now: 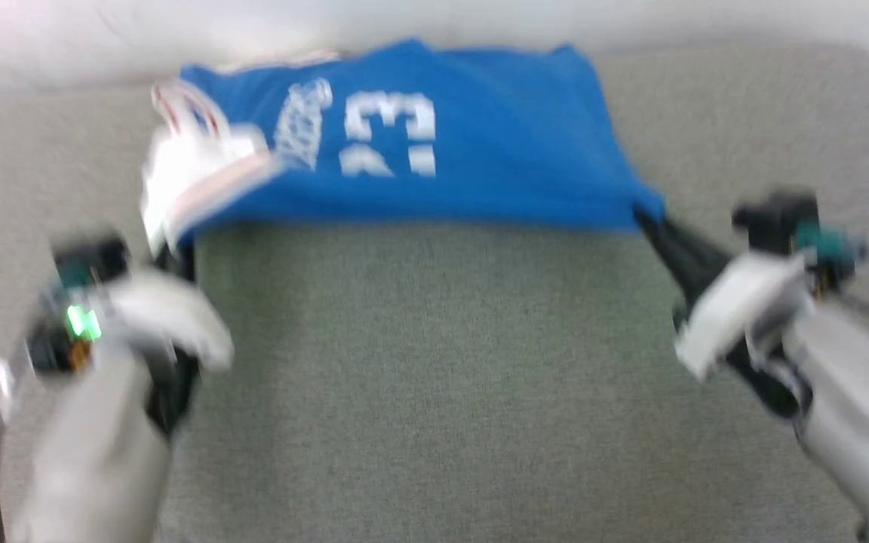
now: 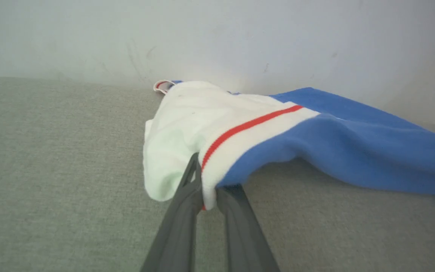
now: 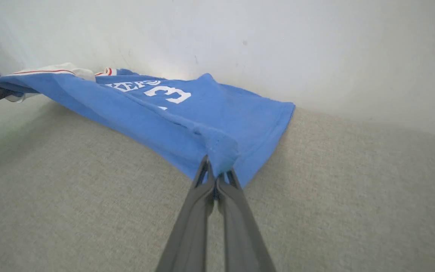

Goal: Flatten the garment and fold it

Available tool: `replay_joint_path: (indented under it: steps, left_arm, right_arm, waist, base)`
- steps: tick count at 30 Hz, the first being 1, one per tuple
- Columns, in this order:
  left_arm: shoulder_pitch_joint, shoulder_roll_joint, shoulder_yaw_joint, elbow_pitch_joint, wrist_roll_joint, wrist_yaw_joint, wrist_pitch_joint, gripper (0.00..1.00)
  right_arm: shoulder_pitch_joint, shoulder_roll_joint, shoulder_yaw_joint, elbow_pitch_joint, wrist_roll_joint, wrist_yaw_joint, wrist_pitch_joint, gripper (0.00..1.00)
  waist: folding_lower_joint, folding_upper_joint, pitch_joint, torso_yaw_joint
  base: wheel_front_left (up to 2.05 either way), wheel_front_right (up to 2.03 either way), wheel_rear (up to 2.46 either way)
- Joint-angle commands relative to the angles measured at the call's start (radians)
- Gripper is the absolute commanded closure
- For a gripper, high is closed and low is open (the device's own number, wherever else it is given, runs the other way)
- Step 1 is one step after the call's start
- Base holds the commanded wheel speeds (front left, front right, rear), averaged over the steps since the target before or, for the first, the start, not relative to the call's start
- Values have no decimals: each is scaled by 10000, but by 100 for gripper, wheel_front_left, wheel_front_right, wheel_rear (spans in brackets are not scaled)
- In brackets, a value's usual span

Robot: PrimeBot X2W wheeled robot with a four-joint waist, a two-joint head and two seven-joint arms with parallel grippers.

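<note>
Garment [image 1: 480,151] lies w/ far edge against the wall [image 3: 315,45]. Its near edge is lifted off the grey cushion [image 1: 419,362] and stretched btwn our grippers. Left gripper [image 2: 208,189] pinches the white sleeve end, on the side away from the wall. Right gripper [image 3: 215,175] is clamped on the blue hem corner. We judge it light, soft, floppy: take it by the corners and hold it taut, or it sags.

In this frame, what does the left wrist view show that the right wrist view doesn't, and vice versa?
Left wrist view: up close, the left end effector shut on the white sleeve end at its red stripe.
Right wrist view: the right end effector shut on a blue hem corner, plus the printed "3".
Both: the blue garment, near edge raised off the grey fabric surface, before a pale wall.
</note>
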Motion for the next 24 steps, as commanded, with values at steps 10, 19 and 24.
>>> replay_joint_path:
  steps: [10,19,24]
  left_arm:
    - [6937,1236,57,-7160,-144,2870,1717,100]
    - [9841,2362,-30,-11204,-88,4541,3695,100]
    - [10416,2615,-99,-11864,-150,4824,4199,100]
  right_arm:
    - [4398,-796,-2004,-1898,-701,-9,-138,100]
    - [7985,4,-4977,-3896,-2032,-9,956,100]
    - [9566,783,-6171,-5079,-2782,-9,1877,100]
  waist:
    - [4,-1,-2338,208]
    - [4,-1,-2522,332]
    - [4,-1,-2490,372]
  base:
    - [0,0,0]
    - [0,0,0]
    - [0,0,0]
